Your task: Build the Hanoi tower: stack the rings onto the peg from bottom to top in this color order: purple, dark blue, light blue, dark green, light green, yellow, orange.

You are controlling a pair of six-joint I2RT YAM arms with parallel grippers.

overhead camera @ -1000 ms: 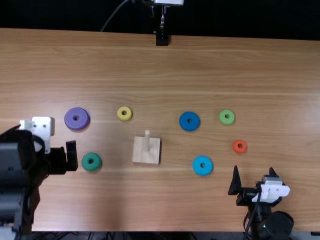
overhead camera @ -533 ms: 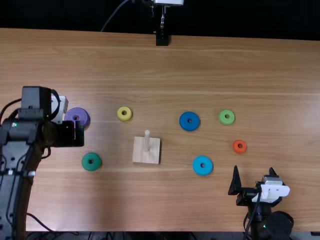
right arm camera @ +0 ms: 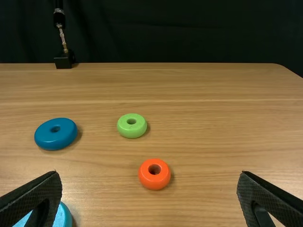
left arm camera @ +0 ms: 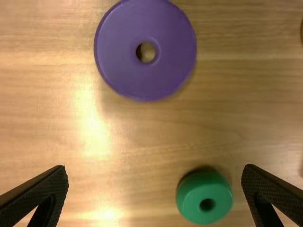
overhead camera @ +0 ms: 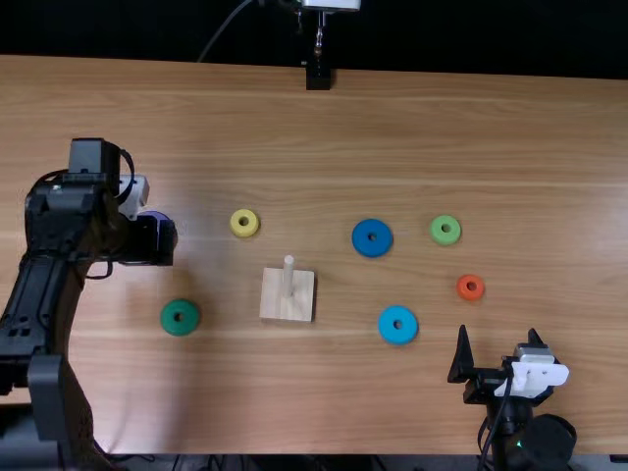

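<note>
The wide, flat purple ring lies on the light brown wooden table. In the top view, the left arm's black gripper covers most of it, leaving a sliver; the left wrist view reveals its hole, though its rim meets the view's edge. That gripper's two fingers stand wide apart with nothing held between them, above the table.

Near the purple ring lie a smaller dark green ring and a small yellow ring. Farther over, a bare pale wooden peg stands upright on its square wooden base. Beyond it are a dark blue ring and a light blue ring, the latter partly hidden by a finger and cut off in the right wrist view. A light green ring and a small orange ring lie farther along.

The right arm's black gripper is near the table's near edge, its fingers spread wide, gripping nothing. Dark slivers at one edge of the left wrist view seem too cropped to identify.
</note>
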